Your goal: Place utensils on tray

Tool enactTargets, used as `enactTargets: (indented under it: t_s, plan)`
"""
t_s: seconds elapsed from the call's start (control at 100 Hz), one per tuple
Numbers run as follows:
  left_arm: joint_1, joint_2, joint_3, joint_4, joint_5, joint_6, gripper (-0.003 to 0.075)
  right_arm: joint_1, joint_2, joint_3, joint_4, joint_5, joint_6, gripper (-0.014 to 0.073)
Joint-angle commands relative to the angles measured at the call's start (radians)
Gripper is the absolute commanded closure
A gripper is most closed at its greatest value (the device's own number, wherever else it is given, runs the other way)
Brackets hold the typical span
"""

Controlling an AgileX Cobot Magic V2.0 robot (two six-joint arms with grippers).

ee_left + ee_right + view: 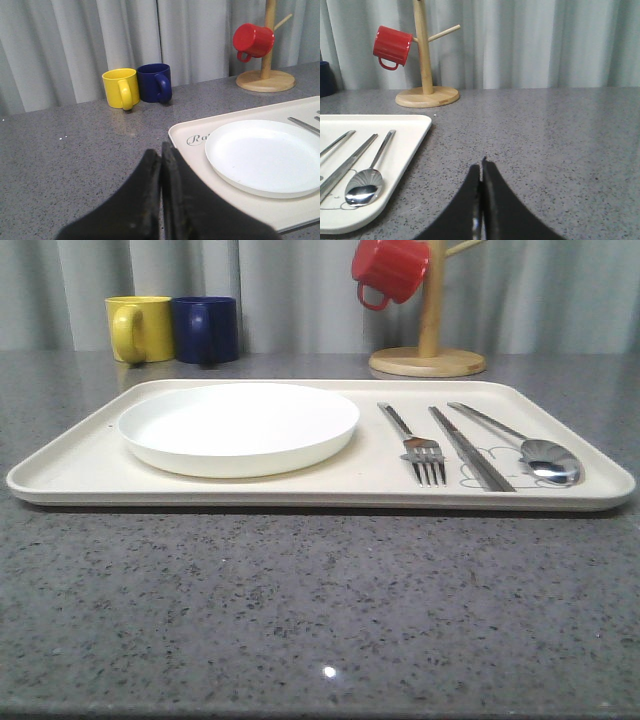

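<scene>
The left pincer (161, 150) is matte black, its two fingers broad at the base and narrowing to rounded tips, the inner edges meeting along a thin seam. The surface looks slightly rough and scuffed near the tips. The right pincer (481, 167) has the same black finish and tapering, curved outline, ending in finer, sharper points with a faint pale line down the seam.

Soft, even overhead light filling all 3 views, a small white glint showing on the grey countertop (329, 672), the spoon (549, 462) bowl gleaming, a thin shadow lying under the tray (560, 502), the near gripper fingers (150, 200) looking slightly blurred
</scene>
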Motion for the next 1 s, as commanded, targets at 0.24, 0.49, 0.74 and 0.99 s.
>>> enactTargets:
  t_s: [0.24,0.49,0.74,0.99]
  plan:
    - [-0.004,0.011,-0.026,-0.003,-0.081,-0.011,0.0738,-0.004,-0.021,-0.019,-0.002,-0.089,-0.001,0.0662]
    - [0.033,-0.002,0.011,0.086,-0.142,-0.058,0.0738,-0.004,-0.021,-0.019,-0.002,-0.089,-0.001,0.0662]
    - [0.168,-0.116,0.135,0.131,-0.192,-0.162,0.0738,-0.004,-0.021,-0.019,-0.002,-0.089,-0.001,0.0662]
    - [0.205,-0.280,0.280,0.139,-0.192,-0.162,0.0738,-0.004,-0.021,-0.019,-0.002,-0.089,-0.001,0.0662]
